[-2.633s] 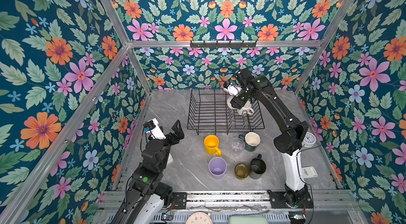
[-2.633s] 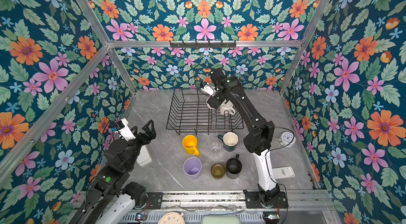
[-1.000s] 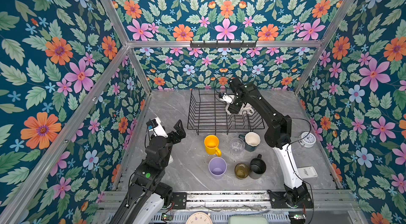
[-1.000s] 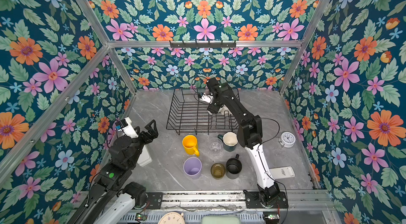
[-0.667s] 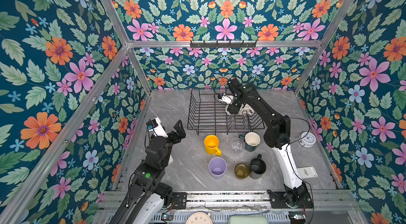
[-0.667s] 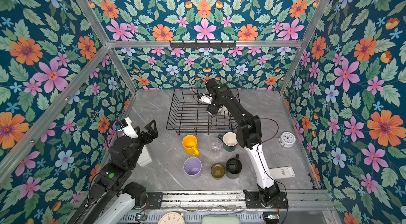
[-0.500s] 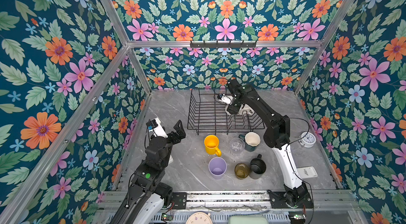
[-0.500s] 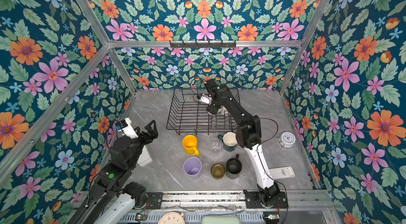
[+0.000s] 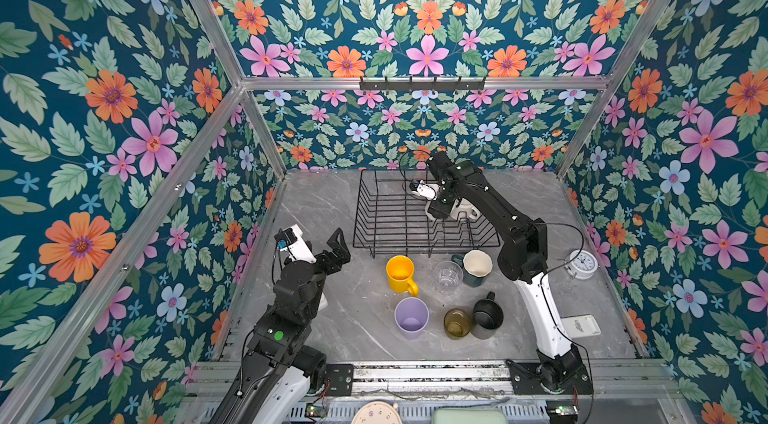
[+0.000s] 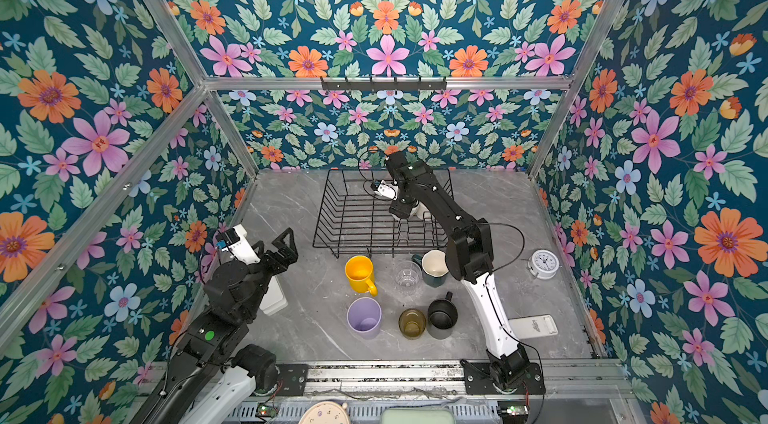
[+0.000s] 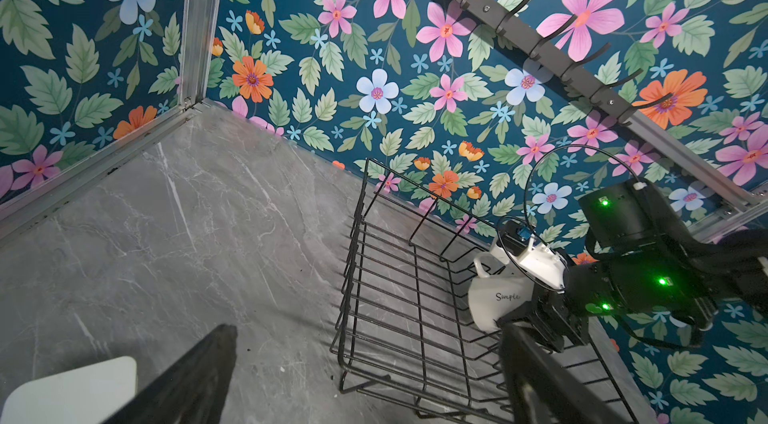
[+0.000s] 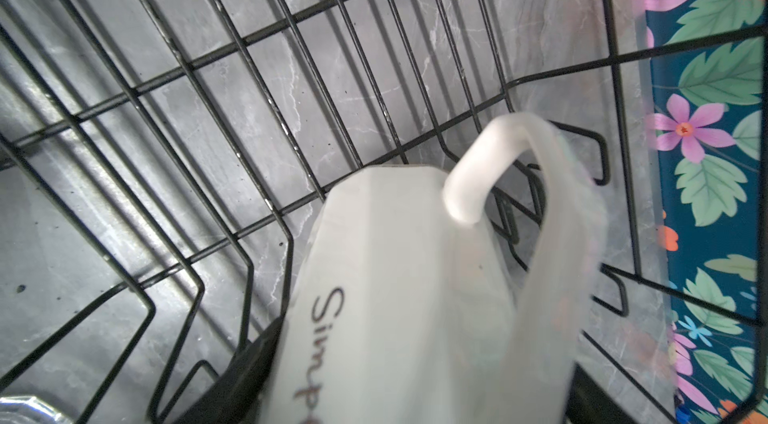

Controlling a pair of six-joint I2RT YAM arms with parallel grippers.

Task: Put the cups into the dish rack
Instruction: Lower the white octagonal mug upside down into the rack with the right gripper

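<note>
My right gripper (image 9: 445, 208) (image 10: 405, 208) is inside the black wire dish rack (image 9: 361, 210) (image 10: 328, 210), at its back right. It is shut on the white mug with script (image 9: 464, 210) (image 12: 395, 297). The mug (image 11: 494, 301) is tilted with its handle up, low over the rack's wires; I cannot tell whether it touches them. Another white mug is already in the rack, right of the gripper; the other cups stand on the table in front of the rack: yellow mug (image 9: 400, 273), clear glass (image 9: 448, 276), dark green mug (image 9: 476, 268), lilac tumbler (image 9: 410, 316), amber glass (image 9: 457, 323), black mug (image 9: 486, 316). My left gripper (image 9: 322, 253) (image 11: 370, 393) hangs open and empty left of the rack.
A small white alarm clock (image 9: 582, 264) and a flat white object (image 9: 579, 325) lie at the table's right. A white box (image 10: 274, 297) sits under my left arm. The black hook rail (image 9: 422, 83) runs along the back wall, with floral walls on three sides.
The right gripper has carried the white mug down and leftward into the rack, and has barely moved in the last half second. The left arm has shifted only slightly.
</note>
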